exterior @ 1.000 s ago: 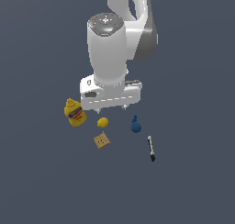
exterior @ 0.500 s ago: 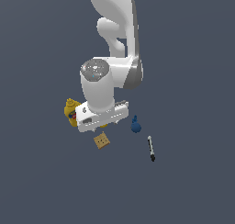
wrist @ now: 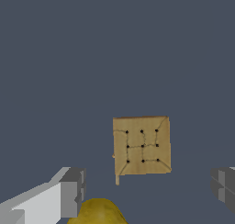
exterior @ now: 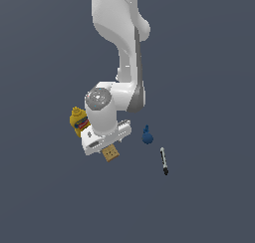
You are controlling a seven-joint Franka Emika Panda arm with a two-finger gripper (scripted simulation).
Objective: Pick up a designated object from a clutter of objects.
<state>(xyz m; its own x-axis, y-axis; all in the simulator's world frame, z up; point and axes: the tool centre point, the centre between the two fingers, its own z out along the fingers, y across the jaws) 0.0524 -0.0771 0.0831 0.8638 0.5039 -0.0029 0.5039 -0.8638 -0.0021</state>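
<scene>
The designated object, a flat tan square block point(wrist: 142, 146) with a grid of dark dots, lies on the dark floor. In the wrist view it is just ahead of my gripper point(wrist: 149, 188) and between the lines of the two grey fingertips point(wrist: 73, 191). The gripper is open and holds nothing. In the exterior view the white hand point(exterior: 105, 135) hovers over the clutter and covers part of the tan block point(exterior: 112, 154). A rounded yellow lemon point(wrist: 98, 212) shows close under the hand in the wrist view.
A yellow mustard bottle point(exterior: 78, 121) stands just off the hand toward the exterior view's left. A blue pear-shaped thing point(exterior: 147, 136) and a thin black-and-white marker point(exterior: 164, 161) lie toward the exterior view's right.
The arm has swung down toward the clutter. The hand now sits over the tan block and hides the lemon in the exterior view. No object has moved.
</scene>
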